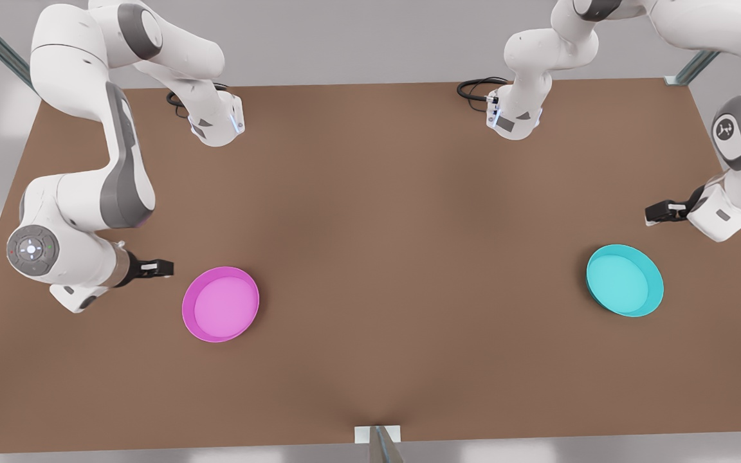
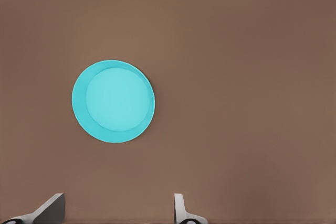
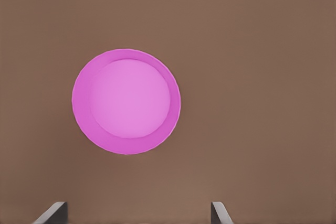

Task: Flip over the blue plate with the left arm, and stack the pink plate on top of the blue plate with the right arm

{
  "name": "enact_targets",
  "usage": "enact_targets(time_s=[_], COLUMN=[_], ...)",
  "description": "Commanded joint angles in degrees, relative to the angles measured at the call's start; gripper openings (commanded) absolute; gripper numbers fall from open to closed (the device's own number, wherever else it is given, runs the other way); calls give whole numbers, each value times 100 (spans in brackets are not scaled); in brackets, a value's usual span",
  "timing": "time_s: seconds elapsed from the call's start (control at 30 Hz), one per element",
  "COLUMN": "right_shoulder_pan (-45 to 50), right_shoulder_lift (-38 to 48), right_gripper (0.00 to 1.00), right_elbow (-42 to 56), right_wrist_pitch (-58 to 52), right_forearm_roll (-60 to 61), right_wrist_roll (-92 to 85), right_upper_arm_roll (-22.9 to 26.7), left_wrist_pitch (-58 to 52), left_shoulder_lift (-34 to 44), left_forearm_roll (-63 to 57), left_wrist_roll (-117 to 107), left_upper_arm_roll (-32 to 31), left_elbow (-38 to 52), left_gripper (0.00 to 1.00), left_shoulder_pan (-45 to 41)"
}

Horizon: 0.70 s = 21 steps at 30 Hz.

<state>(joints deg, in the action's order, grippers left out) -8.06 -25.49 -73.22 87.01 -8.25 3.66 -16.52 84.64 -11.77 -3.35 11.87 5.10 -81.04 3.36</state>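
Blue plate: my target, the blue plate [image 1: 624,280] lies rim-up on the brown table [image 1: 383,257] at the front view's right, alone and well apart from the pink plate [image 1: 220,304] at the front view's lower left

Left gripper: mine, the left gripper [image 1: 657,213] hangs in the air at the front view's right edge, above and just off the blue plate, touching nothing; its fingers stand spread with bare table between them, holding nothing

Right gripper: my other one, the right gripper [image 1: 163,267] hovers near the pink plate on its left side in the front view, fingers also spread and empty; I judge this arm is waiting its turn

Step in hand: reaching for the blue plate, nothing gripped yet, so I judge the task barely begun

Doing it well: I would come down on the rim, one finger inside the wall and one outside, bite low enough that the plate cannot slip, then lift clear of the table before turning it

Risk: a thin rim may slide out during the turn

Front view adds: both arms, both plates and the wide gap between them

Left wrist view adds: the blue plate [image 2: 113,101] seen from above, its flat inside showing, left of centre in the frame, ahead of my fingertips [image 2: 181,209]

Right wrist view adds: the pink plate [image 3: 126,102] with its paler inside up
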Motion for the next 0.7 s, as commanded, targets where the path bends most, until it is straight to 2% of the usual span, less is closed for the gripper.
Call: enact_targets(time_s=[0.0,0.1,0.2,0.27,0.33,0.4,0.53,0.6,0.67], right_shoulder_pan=[6,67,-134,-389,-978,-1286,-1277,-961,-170], right_shoulder_lift=[0,-17,-272,-281,-421,-606,-782,-729,-685], right_gripper=[100,100,100,100,100,100,100,100,100], right_elbow=[1,-86,-87,-87,-78,-87,-87,-34,88], right_wrist_pitch=[9,44,-53,-176,-149,-149,184,220,220], right_forearm_roll=[-1,16,122,244,825,851,508,324,-89], right_wrist_roll=[-15,28,-14,-33,-339,-964,-1421,-1421,-1430], right_upper_arm_roll=[0,0,-9,-9,0,9,9,-9,-26], left_wrist_pitch=[9,9,1027,1898,2584,2988,3138,3234,3234], left_shoulder_lift=[-1,-202,-1161,-1820,-2400,-2857,-3314,-3569,-3657], left_forearm_roll=[1,299,704,1019,1521,1855,2330,2426,2426], left_wrist_roll=[0,332,2275,3321,3445,3437,3437,3445,3454], left_upper_arm_roll=[0,44,44,35,35,35,35,35,35], left_elbow=[0,9,18,9,-9,-9,0,0,0], left_gripper=[100,100,100,100,100,100,100,100,100], left_shoulder_pan=[-2,269,1526,2028,2160,2160,2248,2327,2362])
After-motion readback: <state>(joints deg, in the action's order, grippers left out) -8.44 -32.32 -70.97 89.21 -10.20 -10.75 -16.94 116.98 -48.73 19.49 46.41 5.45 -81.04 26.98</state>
